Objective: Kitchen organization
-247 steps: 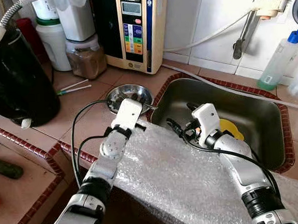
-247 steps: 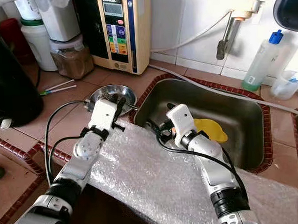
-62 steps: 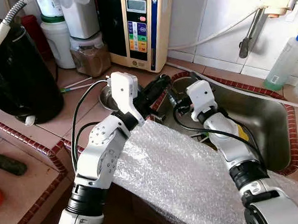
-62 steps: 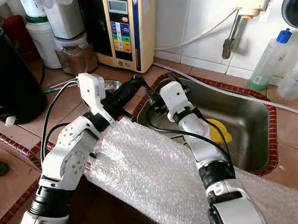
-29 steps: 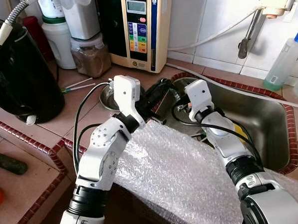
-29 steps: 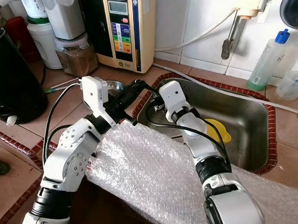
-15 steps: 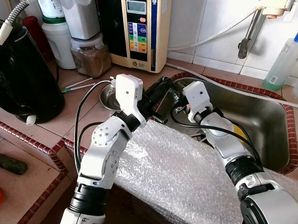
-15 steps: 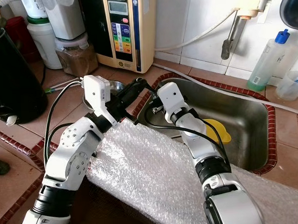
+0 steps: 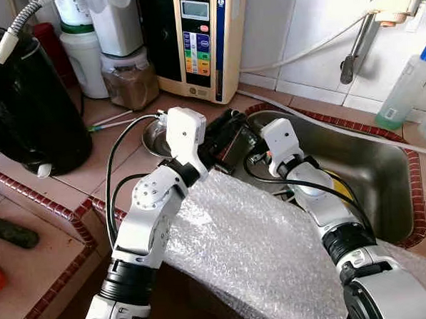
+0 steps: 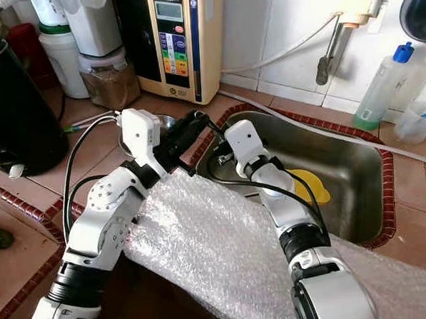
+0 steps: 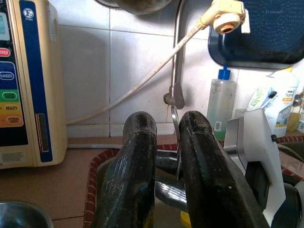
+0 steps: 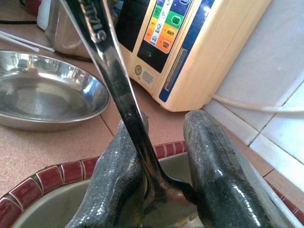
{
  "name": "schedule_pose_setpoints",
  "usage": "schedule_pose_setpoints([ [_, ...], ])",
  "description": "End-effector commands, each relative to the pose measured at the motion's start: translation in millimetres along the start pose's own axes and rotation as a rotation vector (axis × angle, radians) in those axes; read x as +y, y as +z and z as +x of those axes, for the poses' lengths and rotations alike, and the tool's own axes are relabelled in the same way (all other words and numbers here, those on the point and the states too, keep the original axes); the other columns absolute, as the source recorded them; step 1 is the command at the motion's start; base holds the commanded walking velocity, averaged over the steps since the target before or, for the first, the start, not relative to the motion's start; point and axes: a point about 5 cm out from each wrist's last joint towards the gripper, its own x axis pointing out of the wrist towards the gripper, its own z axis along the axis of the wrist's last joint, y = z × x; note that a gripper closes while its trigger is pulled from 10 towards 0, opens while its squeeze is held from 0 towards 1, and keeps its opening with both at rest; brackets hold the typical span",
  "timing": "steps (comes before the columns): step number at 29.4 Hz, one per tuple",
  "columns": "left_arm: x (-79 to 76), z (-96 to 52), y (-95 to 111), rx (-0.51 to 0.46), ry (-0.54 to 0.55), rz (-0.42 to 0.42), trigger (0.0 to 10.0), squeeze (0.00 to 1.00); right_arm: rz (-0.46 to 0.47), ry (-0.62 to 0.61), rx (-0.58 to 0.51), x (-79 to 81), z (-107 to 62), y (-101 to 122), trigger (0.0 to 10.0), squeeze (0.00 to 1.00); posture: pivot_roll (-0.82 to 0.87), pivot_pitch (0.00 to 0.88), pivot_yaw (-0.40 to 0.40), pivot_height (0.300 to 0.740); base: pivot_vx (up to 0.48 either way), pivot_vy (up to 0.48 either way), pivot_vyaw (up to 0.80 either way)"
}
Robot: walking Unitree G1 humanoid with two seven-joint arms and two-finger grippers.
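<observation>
A metal spoon point(image 12: 118, 90) is held between my two grippers above the sink's far-left corner. My left gripper point(image 9: 233, 128) reaches over from the counter side and is slightly open around the thin handle point(image 11: 175, 137). Facing it, my right gripper point(image 10: 217, 156) has the spoon's bowl end wedged between its fingers point(image 12: 209, 161). A shallow steel bowl point(image 9: 153, 137) sits on the tiled counter just behind the left wrist. The steel sink point(image 9: 385, 166) holds a yellow item point(image 10: 311, 186), partly hidden by the right arm.
Bubble wrap point(image 9: 260, 250) covers the counter edge under both arms. A cream water ionizer point(image 9: 199, 39), a jar of brown powder point(image 9: 126, 78) and a black kettle point(image 9: 24, 105) stand at the back left. The faucet point(image 9: 357, 37) and a soap bottle point(image 9: 405, 85) stand behind the sink.
Over eight seconds both arms rose from the bowl and the sink and met at the sink corner. In the last half second they barely shift; the spoon stays between them.
</observation>
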Motion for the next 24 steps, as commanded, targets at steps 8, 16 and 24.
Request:
schedule_pose_setpoints([
  [8, 17.9, -10.2, -8, 0.055, 0.088, 0.003, 10.0, 1.00, 0.013, -0.077, -0.023, -16.2, -2.1, 3, 0.0, 0.00, 0.06, 0.000, -0.022, 0.740, 0.000, 0.000, 0.00],
  [16, 0.4, -11.0, -11, 0.076, -0.034, -0.165, 10.0, 1.00, -0.002, -0.077, 0.001, -17.2, -1.6, -1, 0.0, 0.00, 0.06, 0.000, -0.020, 0.740, 0.000, 0.000, 0.00],
  [24, -14.6, -15.8, -13, 0.094, -0.134, -0.230, 10.0, 1.00, -0.035, -0.076, 0.035, -21.2, 0.8, -3, 0.0, 0.00, 0.08, 0.000, -0.024, 0.740, 0.000, 0.000, 0.00],
])
